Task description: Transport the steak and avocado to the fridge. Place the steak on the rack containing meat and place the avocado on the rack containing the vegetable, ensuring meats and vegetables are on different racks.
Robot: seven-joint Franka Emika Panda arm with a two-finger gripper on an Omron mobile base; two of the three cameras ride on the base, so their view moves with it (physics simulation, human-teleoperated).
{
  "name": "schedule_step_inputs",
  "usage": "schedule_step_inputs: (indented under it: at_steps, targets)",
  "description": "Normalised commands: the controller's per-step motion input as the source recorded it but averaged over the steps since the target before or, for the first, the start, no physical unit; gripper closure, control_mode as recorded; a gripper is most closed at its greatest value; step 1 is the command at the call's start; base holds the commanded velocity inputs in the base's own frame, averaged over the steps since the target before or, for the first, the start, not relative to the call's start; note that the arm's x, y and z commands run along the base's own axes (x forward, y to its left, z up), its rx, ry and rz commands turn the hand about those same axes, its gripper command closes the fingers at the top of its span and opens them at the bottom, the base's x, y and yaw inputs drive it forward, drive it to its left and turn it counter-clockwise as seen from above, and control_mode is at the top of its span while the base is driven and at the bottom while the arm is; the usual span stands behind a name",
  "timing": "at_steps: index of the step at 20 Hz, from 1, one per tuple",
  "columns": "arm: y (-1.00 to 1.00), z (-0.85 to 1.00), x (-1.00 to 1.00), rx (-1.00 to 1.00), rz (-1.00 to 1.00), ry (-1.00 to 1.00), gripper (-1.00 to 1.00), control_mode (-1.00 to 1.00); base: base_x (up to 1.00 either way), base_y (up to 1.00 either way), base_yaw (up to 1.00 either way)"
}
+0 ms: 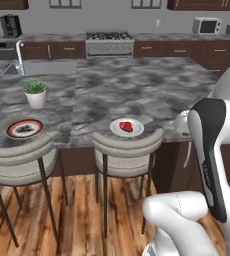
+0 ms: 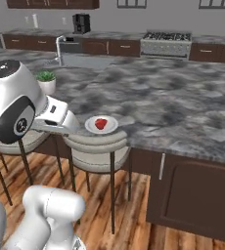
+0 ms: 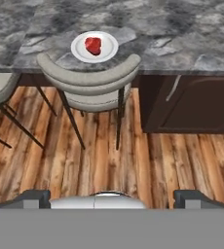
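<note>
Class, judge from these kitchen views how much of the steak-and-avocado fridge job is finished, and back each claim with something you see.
Done: nothing yet. The steak lies on its white plate at the counter edge, above a stool. In hand: nothing; the gripper is open and empty, well back from the counter. Left: everything. A dark item on the red-rimmed plate may be the avocado; too small to tell.

A grey marble island counter fronts two cushioned stools on a wood-plank floor. Behind — dark brown cabinets, a steel stove and a microwave.
</note>
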Motion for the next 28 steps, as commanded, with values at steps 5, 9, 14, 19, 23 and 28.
schedule_step_inputs:
  at_steps: [5,9,14,19,23,28]
  targets:
    - [0.0,0.0,0.0,0.0,0.0,0.0,-1.0,1.0,0.9,0.4,-0.18]
    - [0.0,0.0,0.0,0.0,0.0,0.0,-1.0,1.0,0.37,0.4,-0.02]
    - [0.0,0.0,0.0,0.0,0.0,0.0,-1.0,1.0,0.69,0.0,0.07]
    - [0.0,0.0,0.0,0.0,0.0,0.0,-1.0,1.0,0.99,0.2,0.08]
    - [0.0,0.0,0.0,0.0,0.0,0.0,-1.0,1.0,1.0,0.16,0.16]
    - [0.0,0.0,0.0,0.0,0.0,0.0,-1.0,1.0,1.0,0.0,0.3]
